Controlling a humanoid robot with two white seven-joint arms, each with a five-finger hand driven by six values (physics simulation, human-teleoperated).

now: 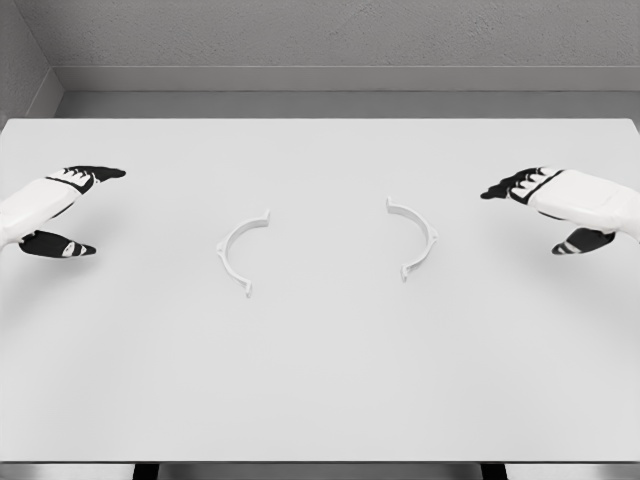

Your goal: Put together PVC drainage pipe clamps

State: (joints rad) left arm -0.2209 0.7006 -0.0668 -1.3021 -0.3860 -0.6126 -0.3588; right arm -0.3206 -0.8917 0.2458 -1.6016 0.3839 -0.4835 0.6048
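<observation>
Left hand (62, 210) hovers at the far left of the bench (320, 380), fingers spread, thumb held apart below them, gripping nothing. Right hand (560, 205) mirrors it at the far right: fingers extended, thumb apart, also empty. Both point inward toward the middle.

Moving inward, we note two white half-ring clamp pieces lying flat on the bench. Left clamp half (240, 250) sits left of centre, its open side facing right. Right clamp half (415, 238) sits right of centre, its open side facing left. Each has small tabs at its ends. The two halves face each other but lie well apart, not touching, with bare bench between them. Each hand is well apart from its nearer half.

No pipe visible anywhere on the bench.

Our judgement on progress: assembly not begun. Nothing grasped, nothing joined. What is left looks like everything: reach for each half, take hold, bring the open sides together and mate the end tabs.
</observation>
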